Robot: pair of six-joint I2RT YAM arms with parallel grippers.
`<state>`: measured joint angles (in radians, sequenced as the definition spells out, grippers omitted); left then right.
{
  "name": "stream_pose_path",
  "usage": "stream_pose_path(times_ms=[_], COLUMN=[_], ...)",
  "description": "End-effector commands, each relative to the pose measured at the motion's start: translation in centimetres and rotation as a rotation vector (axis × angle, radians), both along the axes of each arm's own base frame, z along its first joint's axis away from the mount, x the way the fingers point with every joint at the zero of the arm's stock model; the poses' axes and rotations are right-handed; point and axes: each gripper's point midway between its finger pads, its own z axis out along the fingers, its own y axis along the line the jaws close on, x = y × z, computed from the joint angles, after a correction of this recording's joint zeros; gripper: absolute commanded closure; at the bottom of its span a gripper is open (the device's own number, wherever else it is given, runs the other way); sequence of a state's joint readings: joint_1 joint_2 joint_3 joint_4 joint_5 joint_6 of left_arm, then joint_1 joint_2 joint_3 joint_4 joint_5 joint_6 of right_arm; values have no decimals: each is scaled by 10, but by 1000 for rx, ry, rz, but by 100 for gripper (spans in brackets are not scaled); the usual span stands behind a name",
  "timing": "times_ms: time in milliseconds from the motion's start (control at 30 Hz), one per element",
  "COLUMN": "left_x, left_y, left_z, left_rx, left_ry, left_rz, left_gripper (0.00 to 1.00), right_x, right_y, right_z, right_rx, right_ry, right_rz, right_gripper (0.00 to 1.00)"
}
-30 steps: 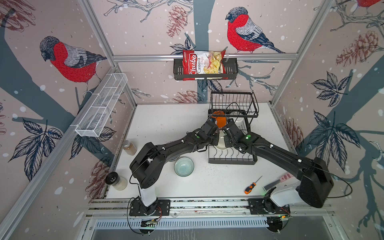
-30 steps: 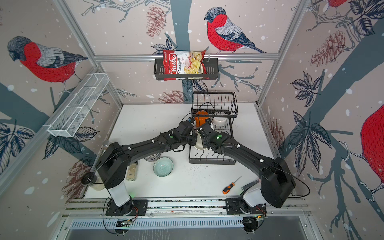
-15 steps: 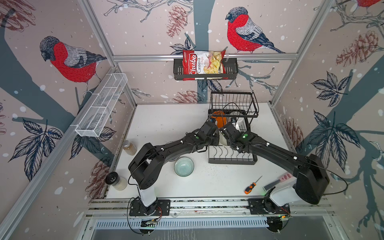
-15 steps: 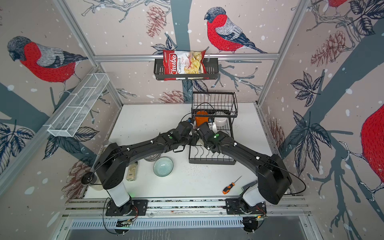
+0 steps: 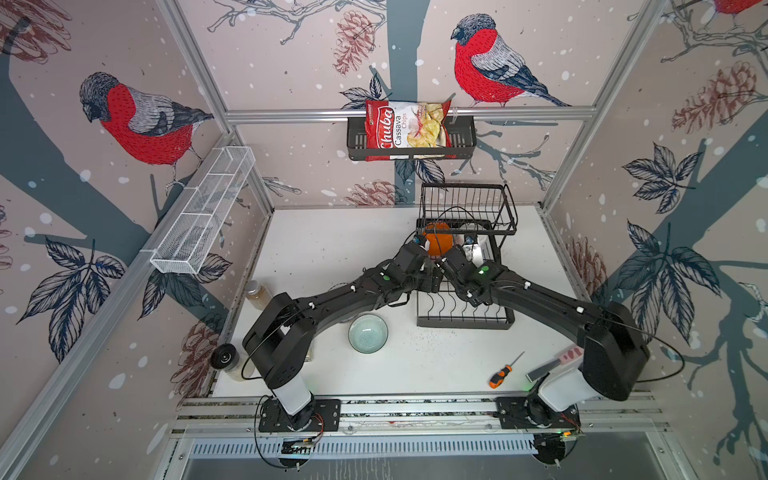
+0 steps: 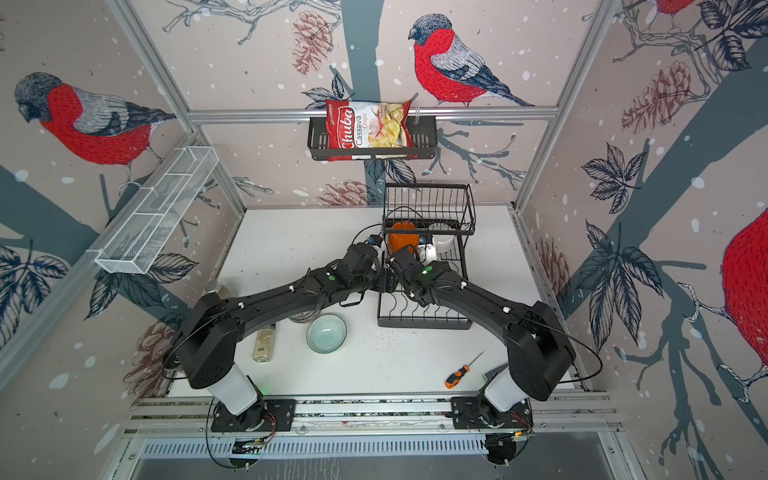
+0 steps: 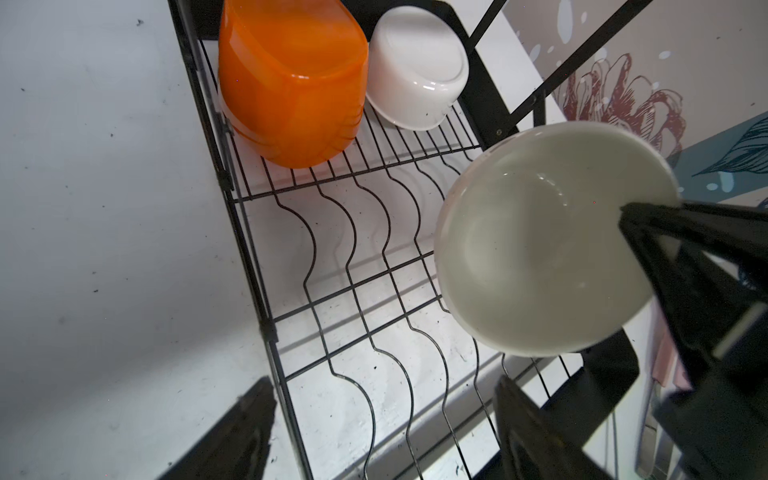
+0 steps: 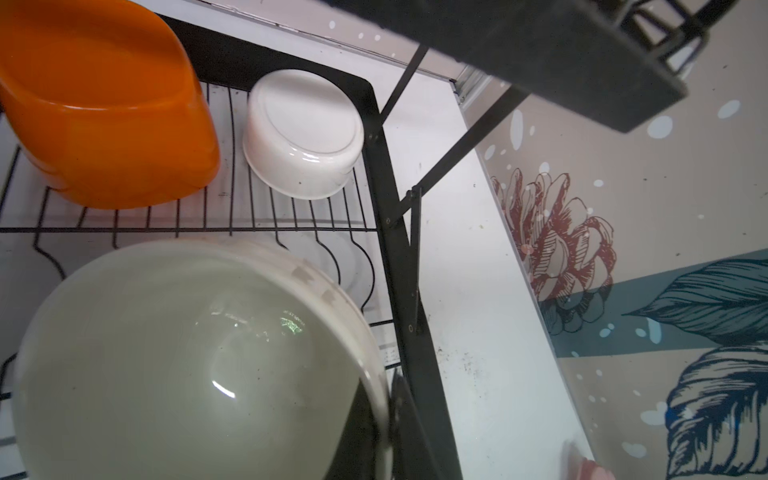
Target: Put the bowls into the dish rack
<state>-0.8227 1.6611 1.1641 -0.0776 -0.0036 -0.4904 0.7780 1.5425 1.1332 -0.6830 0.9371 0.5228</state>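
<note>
My right gripper is shut on the rim of a cream bowl, which hangs tilted over the wavy dividers of the black dish rack. My left gripper stands open over the rack's near left side, with nothing between its fingers. The cream bowl is off to one side of it. At the rack's back an orange bowl lies next to an upturned white bowl. A pale green bowl sits on the table left of the rack.
A screwdriver and a flat tool lie near the front right. Jars stand along the left edge and a bottle lies under the left arm. The rack's upper basket overhangs its back.
The left gripper has opened and let go of the cream bowl. The right gripper kept hold of it and carried it farther back over the rack.
</note>
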Motion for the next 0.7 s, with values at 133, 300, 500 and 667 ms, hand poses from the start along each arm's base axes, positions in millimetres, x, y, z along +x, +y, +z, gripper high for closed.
stream_pose_path(times_ms=[133, 300, 500, 667], left_x=[-1, -4, -5, -5], left_y=[16, 34, 52, 60], left_z=[25, 26, 27, 27], left_rx=[-79, -118, -117, -118], left_ry=[-76, -108, -111, -115], left_rz=[42, 67, 100, 113], left_gripper=[9, 7, 7, 7], right_x=[4, 4, 3, 6], right_y=[-20, -29, -34, -36], right_z=[9, 4, -11, -13], right_rx=[-108, -186, -256, -276], right_ry=[-84, -91, -80, -94], right_rz=[-87, -123, -153, -173], right_gripper=[100, 100, 100, 100])
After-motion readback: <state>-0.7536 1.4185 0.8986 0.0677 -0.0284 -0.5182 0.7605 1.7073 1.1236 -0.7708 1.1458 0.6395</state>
